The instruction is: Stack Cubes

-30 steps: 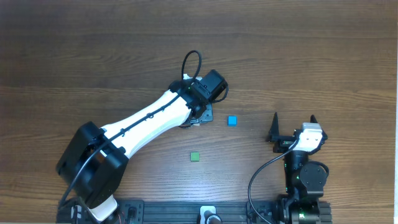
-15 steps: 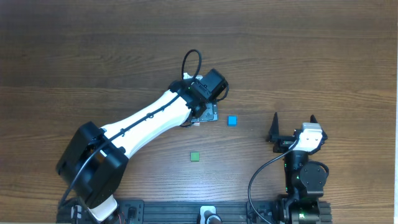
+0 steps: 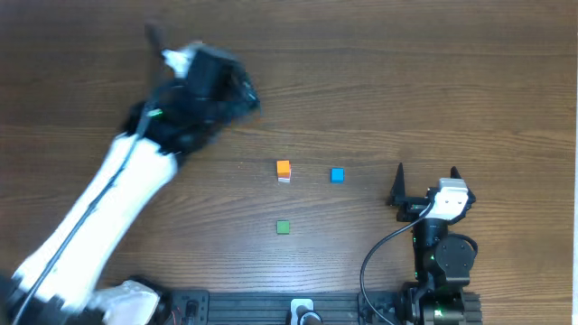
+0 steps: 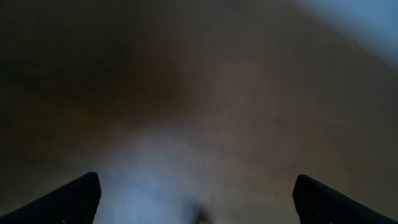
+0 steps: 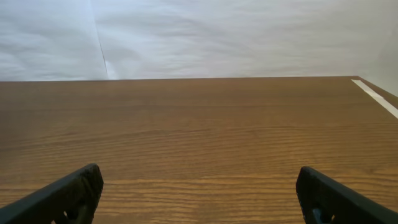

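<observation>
Top view of a wooden worktop (image 3: 433, 72). At upper left, the left arm's fingers (image 4: 81, 196) stand wide apart, holding nothing. Near the middle, an orange cube (image 3: 284, 167) sits on a pale bit (image 3: 284, 180) too small to identify. A green cube (image 3: 283, 227) lies apart, nearer the arm bases. A blue cube (image 3: 337, 175) sits near the orange cube's right. At far right, the right arm's fingers (image 3: 397, 188) are spread wide, empty.
</observation>
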`<state>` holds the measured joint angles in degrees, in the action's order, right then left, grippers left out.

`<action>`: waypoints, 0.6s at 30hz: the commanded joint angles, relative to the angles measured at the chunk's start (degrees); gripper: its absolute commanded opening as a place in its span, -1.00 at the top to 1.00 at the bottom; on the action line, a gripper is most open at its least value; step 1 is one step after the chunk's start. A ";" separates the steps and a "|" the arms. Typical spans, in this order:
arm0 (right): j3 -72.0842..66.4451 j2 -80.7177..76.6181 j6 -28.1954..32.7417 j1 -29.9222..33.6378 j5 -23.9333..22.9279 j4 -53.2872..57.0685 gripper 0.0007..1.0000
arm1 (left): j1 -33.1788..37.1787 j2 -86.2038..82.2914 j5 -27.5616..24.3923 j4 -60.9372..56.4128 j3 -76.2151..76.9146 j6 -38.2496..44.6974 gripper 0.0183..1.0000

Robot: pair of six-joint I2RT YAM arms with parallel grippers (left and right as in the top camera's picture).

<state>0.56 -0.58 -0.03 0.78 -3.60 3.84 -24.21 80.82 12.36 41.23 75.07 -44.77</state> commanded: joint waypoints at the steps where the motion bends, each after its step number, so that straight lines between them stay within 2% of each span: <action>1: -0.24 0.04 -0.33 0.31 -0.72 0.09 -0.99 | 5.88 -12.33 1.79 -7.26 -6.40 8.55 -1.00; 7: -0.24 0.04 -0.33 0.31 -0.72 0.09 -0.98 | 14.19 -31.93 -0.26 -22.97 -23.98 20.68 -0.99; 10: -0.24 0.04 -0.33 0.31 -0.72 0.09 -0.99 | 19.26 -42.77 -5.51 -30.08 -33.88 28.44 -0.99; 16: -0.24 0.04 -0.33 0.31 -0.72 0.09 -0.98 | 28.83 -60.11 -15.52 -34.23 -49.44 35.74 -1.00; 18: -0.24 0.04 -0.33 0.31 -0.72 0.09 -0.98 | 29.90 -64.00 -16.92 -34.80 -53.22 37.18 -1.00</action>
<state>0.56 -0.58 -0.03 0.78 -3.60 3.84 4.01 20.97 1.67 7.14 26.44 -14.11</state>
